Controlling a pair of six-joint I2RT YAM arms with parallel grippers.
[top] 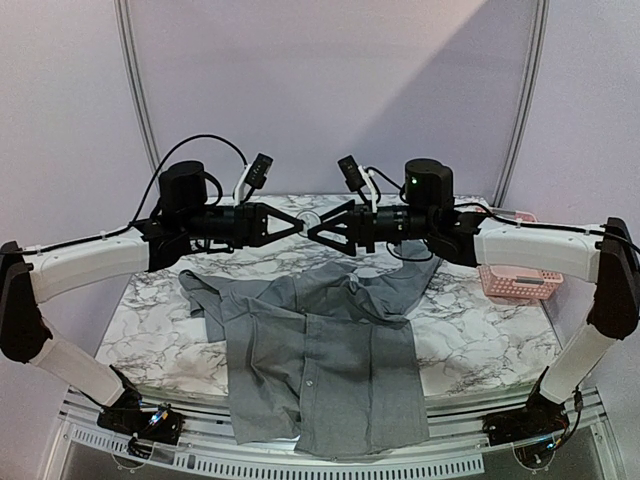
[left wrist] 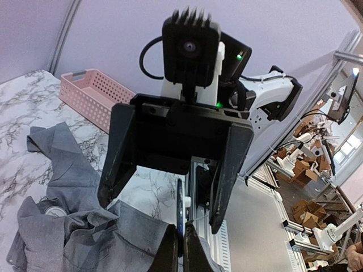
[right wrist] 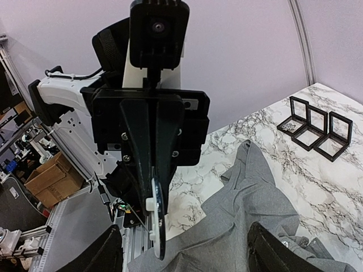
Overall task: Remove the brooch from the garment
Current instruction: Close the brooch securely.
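Observation:
The brooch (top: 310, 217), a thin dark round disc with a white clasp on its back, is held edge-on in the air above the marble table. My left gripper (top: 300, 225) is shut on its rim; the left wrist view shows the brooch (left wrist: 180, 207) rising from my left gripper (left wrist: 181, 241). My right gripper (top: 318, 231) faces it tip to tip, jaws wide open to either side of the brooch (right wrist: 157, 226), touching nothing. The grey garment (top: 320, 350) lies rumpled below both grippers, apart from the brooch.
A pink perforated basket (top: 515, 275) stands at the table's right edge. Three small black square frames (right wrist: 315, 127) sit at the far back of the table. The garment's hem hangs over the near table edge (top: 330, 440).

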